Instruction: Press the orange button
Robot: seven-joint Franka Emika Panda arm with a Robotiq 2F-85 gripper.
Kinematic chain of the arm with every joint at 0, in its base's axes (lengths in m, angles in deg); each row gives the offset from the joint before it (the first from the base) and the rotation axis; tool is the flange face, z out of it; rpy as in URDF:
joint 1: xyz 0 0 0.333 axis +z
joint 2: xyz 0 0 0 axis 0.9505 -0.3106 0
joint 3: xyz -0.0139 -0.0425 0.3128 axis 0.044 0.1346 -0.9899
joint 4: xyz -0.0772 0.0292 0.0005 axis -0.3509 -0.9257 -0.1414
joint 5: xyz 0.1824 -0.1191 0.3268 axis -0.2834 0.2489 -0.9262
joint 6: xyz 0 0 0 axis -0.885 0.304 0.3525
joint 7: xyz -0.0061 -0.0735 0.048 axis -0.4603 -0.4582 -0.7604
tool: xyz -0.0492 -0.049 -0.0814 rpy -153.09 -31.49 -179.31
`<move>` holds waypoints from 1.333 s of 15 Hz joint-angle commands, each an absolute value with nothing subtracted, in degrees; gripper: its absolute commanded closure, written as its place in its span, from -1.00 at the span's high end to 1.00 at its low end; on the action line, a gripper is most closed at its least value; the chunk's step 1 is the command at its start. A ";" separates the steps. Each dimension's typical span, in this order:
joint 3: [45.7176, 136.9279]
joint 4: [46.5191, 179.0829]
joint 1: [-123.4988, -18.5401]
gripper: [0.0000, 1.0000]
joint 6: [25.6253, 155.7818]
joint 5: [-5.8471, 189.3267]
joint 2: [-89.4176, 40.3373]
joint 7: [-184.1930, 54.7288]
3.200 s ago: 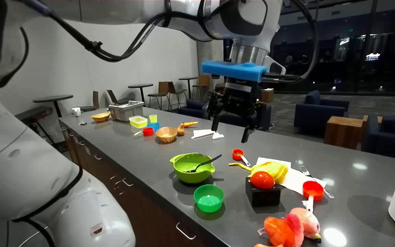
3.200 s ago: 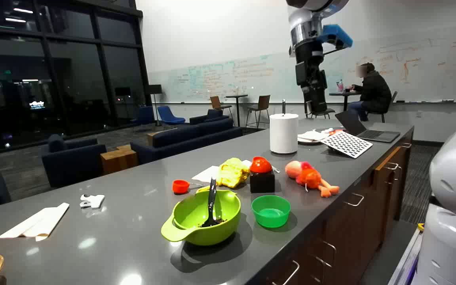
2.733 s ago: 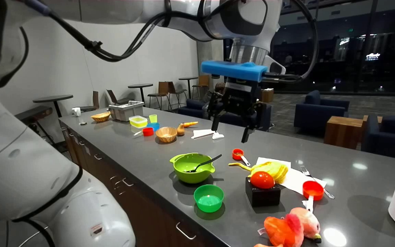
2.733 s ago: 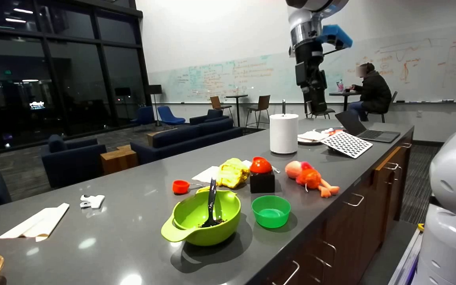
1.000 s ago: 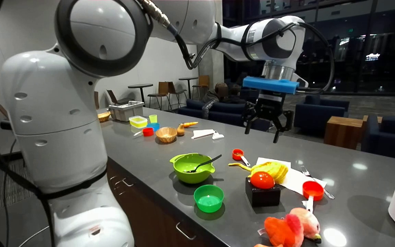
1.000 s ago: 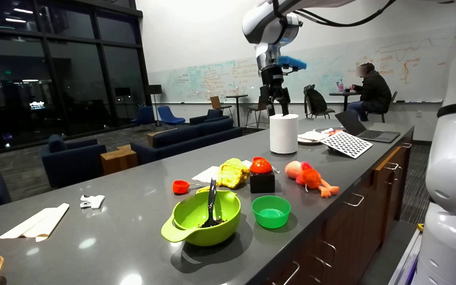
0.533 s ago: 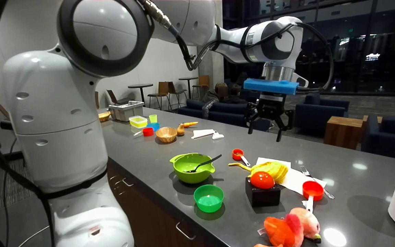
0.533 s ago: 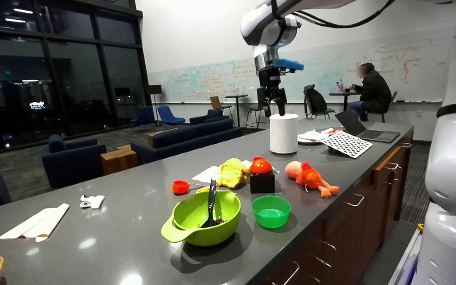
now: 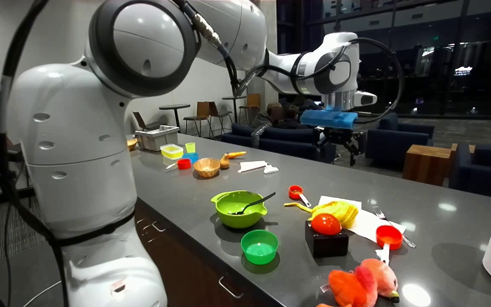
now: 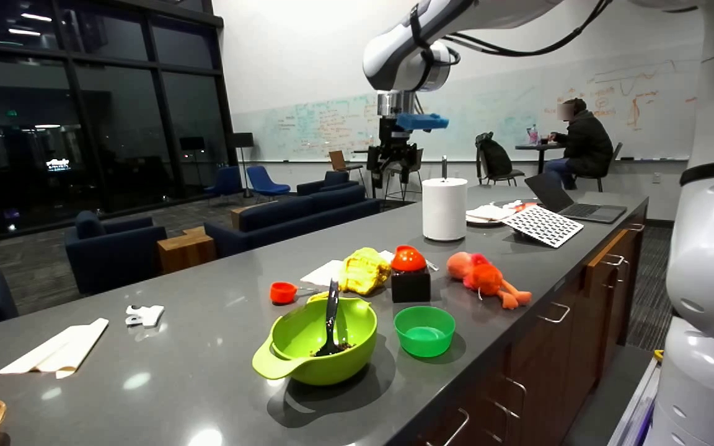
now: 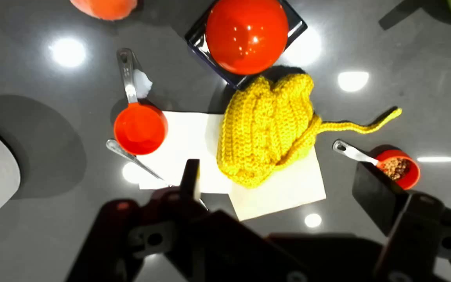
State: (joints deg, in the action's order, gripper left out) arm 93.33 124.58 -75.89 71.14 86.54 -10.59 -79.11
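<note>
The orange button is a shiny orange-red dome (image 9: pixel 326 223) on a black boxy base (image 9: pixel 327 246). It stands on the grey counter in both exterior views (image 10: pixel 408 259). In the wrist view the dome (image 11: pixel 246 37) is at the top edge, partly cut off. My gripper (image 9: pixel 337 154) is open and empty, high above the counter, apart from the button. It also shows in an exterior view (image 10: pixel 390 179) to the left of the paper roll. In the wrist view the gripper (image 11: pixel 279 172) has its fingers wide apart, with the button beyond the fingertips.
A yellow knitted piece (image 11: pixel 266 133) lies on white napkins beside the button. Red measuring cups (image 11: pixel 141 128) flank it. A plush toy (image 9: pixel 354 285), green cup (image 9: pixel 259 251) and lime bowl (image 9: pixel 238 219) with a black spoon stand nearby. A white paper roll (image 10: pixel 444 210) stands farther off.
The arm swung out over the counter. In the last half second the gripper moved down and left in one exterior view and turned a little. It stayed open; the counter objects look unmoved.
</note>
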 commanded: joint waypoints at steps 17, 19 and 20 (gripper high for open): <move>91.80 125.53 -75.84 1.00 74.63 87.73 -12.11 -74.35; 91.82 125.30 -75.81 0.50 73.12 88.23 -12.23 -73.08; 91.83 125.15 -75.83 0.48 72.40 88.09 -12.31 -72.66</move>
State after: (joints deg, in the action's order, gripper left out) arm 91.99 125.94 -75.69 74.81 87.06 -12.33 -74.93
